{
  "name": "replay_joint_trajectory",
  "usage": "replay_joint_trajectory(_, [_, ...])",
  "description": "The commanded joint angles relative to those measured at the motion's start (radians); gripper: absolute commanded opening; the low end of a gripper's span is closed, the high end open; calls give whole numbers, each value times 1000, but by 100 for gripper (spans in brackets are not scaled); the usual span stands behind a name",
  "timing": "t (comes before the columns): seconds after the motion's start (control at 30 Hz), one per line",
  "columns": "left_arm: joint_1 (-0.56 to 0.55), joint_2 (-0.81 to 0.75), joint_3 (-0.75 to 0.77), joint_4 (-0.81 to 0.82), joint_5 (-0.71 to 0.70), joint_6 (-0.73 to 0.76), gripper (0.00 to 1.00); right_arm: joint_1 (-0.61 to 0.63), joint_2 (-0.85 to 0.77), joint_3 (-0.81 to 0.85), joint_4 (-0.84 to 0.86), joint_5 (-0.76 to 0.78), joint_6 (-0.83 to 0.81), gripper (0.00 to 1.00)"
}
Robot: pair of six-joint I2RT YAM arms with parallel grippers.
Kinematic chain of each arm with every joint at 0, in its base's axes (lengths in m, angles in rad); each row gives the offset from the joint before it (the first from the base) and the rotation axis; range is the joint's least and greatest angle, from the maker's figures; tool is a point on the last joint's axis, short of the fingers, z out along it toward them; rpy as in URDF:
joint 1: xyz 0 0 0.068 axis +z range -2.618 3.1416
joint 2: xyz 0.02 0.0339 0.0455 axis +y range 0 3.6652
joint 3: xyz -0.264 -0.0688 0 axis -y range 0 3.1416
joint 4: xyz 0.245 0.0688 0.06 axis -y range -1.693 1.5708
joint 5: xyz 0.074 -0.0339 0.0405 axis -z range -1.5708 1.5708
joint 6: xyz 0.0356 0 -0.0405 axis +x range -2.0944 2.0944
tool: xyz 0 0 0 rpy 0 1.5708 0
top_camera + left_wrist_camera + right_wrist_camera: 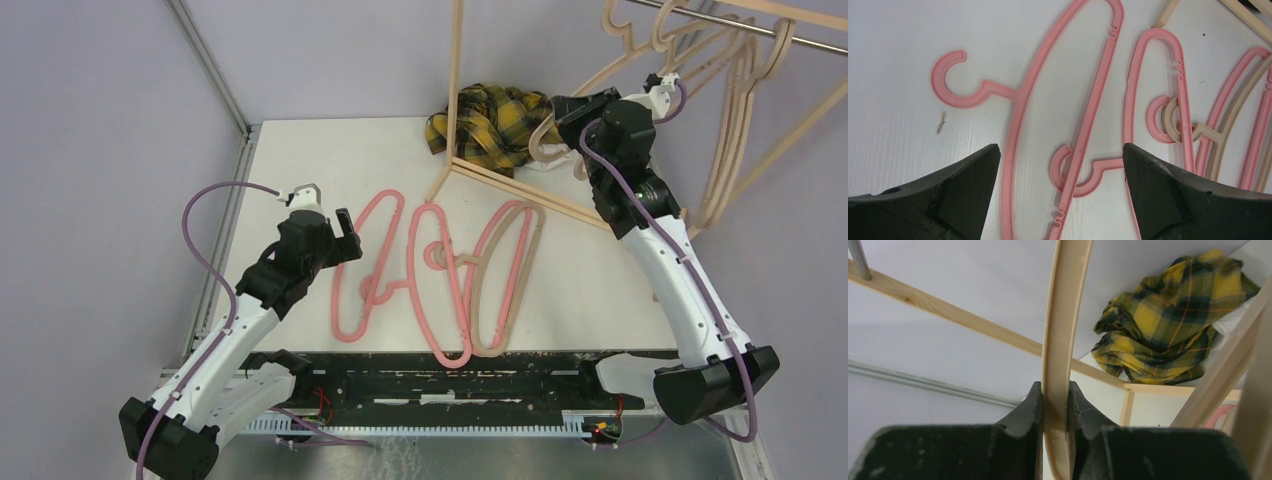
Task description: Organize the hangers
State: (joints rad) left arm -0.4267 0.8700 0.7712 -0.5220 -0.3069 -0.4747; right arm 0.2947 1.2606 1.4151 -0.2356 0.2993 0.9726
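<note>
Three pink hangers [388, 196] and one tan hanger [490, 345] lie side by side on the white table. In the left wrist view the leftmost pink hanger [1020, 95] crosses the hook of its neighbour [1180, 100]. My left gripper [346, 236] is open and empty just above them, its jaws wide apart [1062, 152]. My right gripper [562, 110] is raised at the rack and shut on a tan hanger [1063, 315], which runs up toward the rail [598, 78]. Several tan hangers [735, 110] hang on the rail.
The wooden rack frame [456, 90] stands at the back right with its metal rail [800, 38] on top. A yellow-black plaid cloth [490, 125] lies bunched at the frame's foot and shows in the right wrist view [1168, 325].
</note>
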Motion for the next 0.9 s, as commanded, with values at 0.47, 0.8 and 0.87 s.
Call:
replay_joint_trajectory(0.47, [4,0,-24,61,23,-3,99,-90,-157,-92,-94,158,50,2])
replay_joint_trajectory(0.8, [3,-3,-33,71,29,-6,99,-114,-214,-96,-182,222,64,8])
replay_joint_trajectory(0.87, [4,-1,-35,71,29,-7,99,-124,-217,-93,-201,220,64,15])
